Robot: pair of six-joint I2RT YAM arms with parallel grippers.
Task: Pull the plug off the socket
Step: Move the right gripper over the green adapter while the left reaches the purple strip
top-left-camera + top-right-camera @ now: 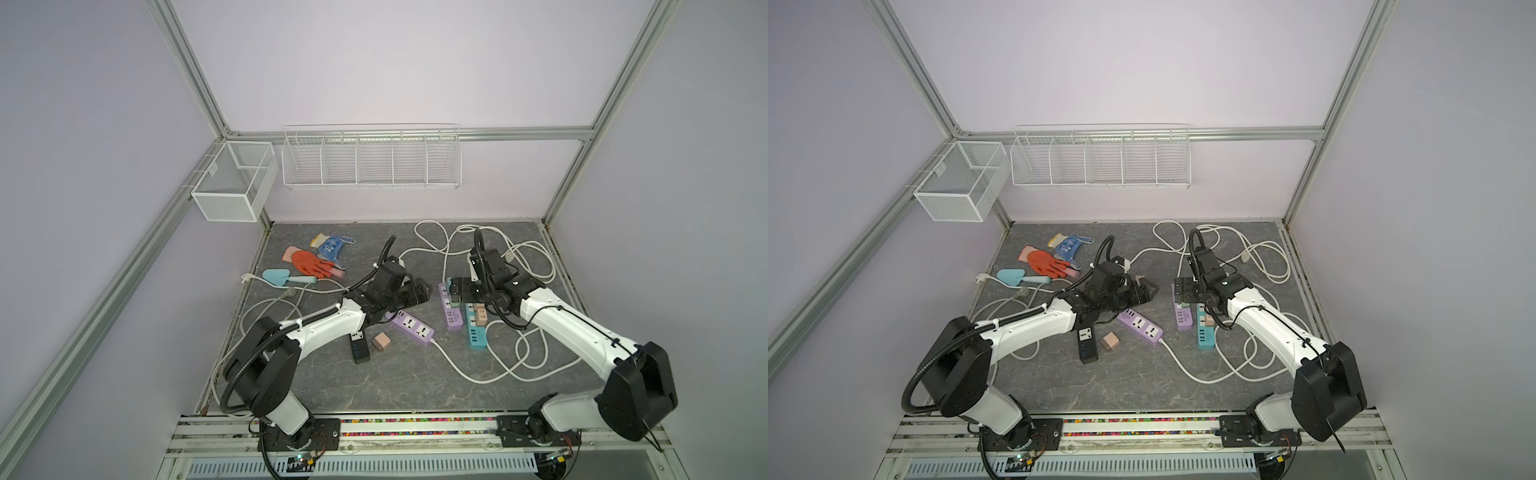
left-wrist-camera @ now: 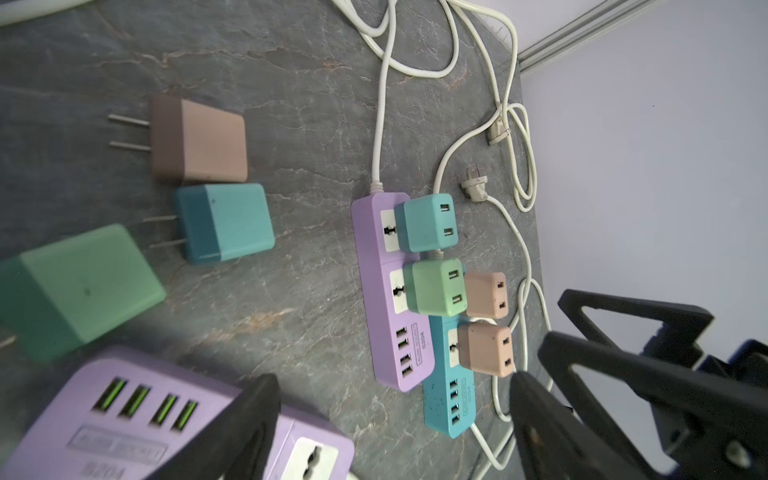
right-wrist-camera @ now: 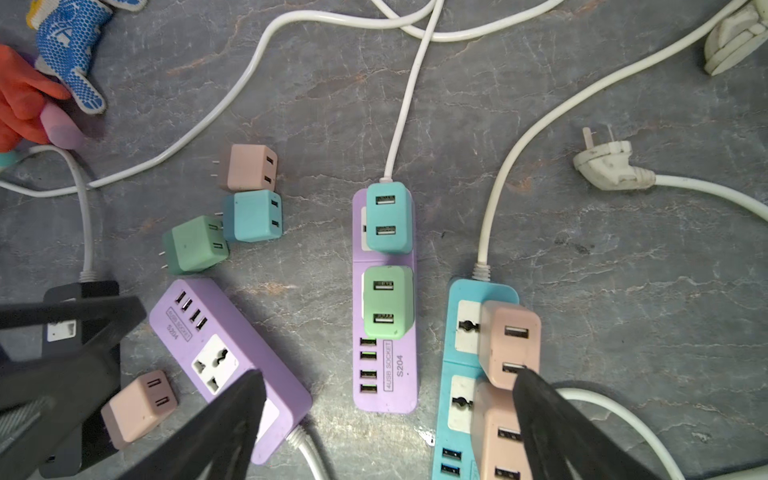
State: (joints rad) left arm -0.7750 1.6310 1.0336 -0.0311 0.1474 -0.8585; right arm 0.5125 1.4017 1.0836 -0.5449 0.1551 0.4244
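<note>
Left arm [image 1: 328, 326] and right arm [image 1: 557, 318] reach in from the near rail [image 1: 415, 428] over the counter [image 1: 374, 386]. Left pincer [image 2: 392, 376]: fingers spread, nothing between them, raised between the two purple strips. Right pincer [image 3: 388, 374]: likewise spread and empty, above the occupied strips. Purple power strip [image 3: 401, 376], centre: teal plug [image 3: 388, 218] and green plug [image 3: 388, 301] seated in its sockets. Teal power strip [image 3: 459, 291], just beside it: pink plug [image 3: 509, 345] and second pink plug [image 3: 494, 411] seated. Second purple strip [image 3: 232, 357]: both sockets uncovered. Black strip [image 1: 360, 348], partly under the left arm. Loose pink plug [image 3: 247, 166], loose teal plug [image 3: 253, 216], loose green plug [image 3: 195, 245] clustered; fourth loose plug [image 3: 139, 405], pink, just beside the black strip.
</note>
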